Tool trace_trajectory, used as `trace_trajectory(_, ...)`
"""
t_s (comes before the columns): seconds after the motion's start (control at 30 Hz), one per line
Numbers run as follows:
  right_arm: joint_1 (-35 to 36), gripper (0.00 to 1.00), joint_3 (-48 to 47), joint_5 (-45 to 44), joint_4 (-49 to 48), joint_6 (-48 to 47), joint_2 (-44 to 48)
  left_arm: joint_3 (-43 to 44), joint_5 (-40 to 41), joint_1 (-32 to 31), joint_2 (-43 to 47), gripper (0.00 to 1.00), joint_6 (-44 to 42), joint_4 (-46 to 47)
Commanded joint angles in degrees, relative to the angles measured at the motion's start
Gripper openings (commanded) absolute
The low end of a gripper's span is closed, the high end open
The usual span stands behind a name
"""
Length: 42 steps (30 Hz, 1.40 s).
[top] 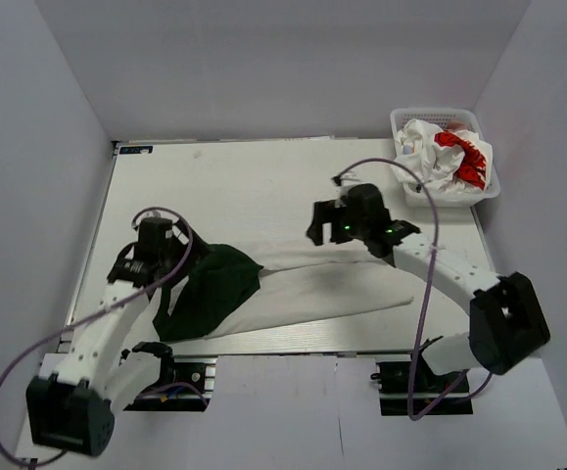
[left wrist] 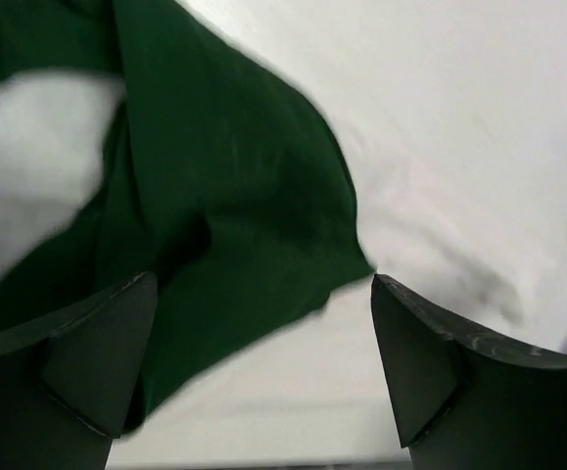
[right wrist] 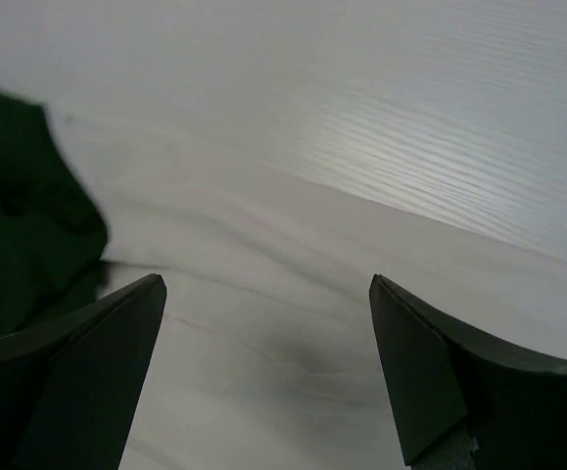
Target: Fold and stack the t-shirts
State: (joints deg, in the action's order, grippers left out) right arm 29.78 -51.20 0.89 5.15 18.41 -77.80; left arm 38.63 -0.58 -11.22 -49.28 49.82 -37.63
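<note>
White shirt [top: 332,289] with green sleeve [top: 214,289] lies bunched lengthwise along the near bench [top: 244,186], left tool [left wrist: 263,294] and right tool [right wrist: 268,294] both spread wide and empty above it; light, limp cloth, probably best pinched at a hem corner or sleeve edge.

left gripper [left wrist: 263,294]: jaws apart | right gripper [right wrist: 266,294]: jaws apart
</note>
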Motion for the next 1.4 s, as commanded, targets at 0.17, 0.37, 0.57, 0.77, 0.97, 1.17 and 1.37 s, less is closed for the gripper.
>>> trace_trajectory(0.17,17.1,0.9,-9.4,8.7,-5.9,-16.9,-12.2,15.1,0.4,0.9,-36.7,1.0,-0.6,9.4)
trace_trajectory(0.37,26.7,0.9,-14.4,9.8,-13.8,-30.1,-21.0,15.2,3.2,0.9,-43.4,1.0,-0.6,10.0)
trace_trajectory(0.57,30.8,0.9,-22.8,12.9,-15.9,-35.4,-31.8,11.8,6.5,0.9,-42.1,1.0,-0.1,10.6)
trace_trajectory(0.77,32.3,0.9,-27.3,8.8,-21.4,-36.5,-38.6,11.8,6.5,0.9,-42.7,1.0,-0.1,10.6)
trace_trajectory(0.97,32.5,0.89,-31.6,8.1,-21.2,-37.0,-43.1,10.2,6.5,1.5,-42.0,1.0,-0.6,10.6)
trace_trajectory(1.17,33.1,0.38,-29.0,8.3,-20.9,-36.5,-41.3,9.6,8.2,1.5,-40.4,1.0,-0.6,10.6)
trace_trajectory(1.37,34.3,0.0,-19.9,7.9,-24.5,-35.6,-33.0,9.6,10.2,1.5,-40.4,1.0,-0.6,9.4)
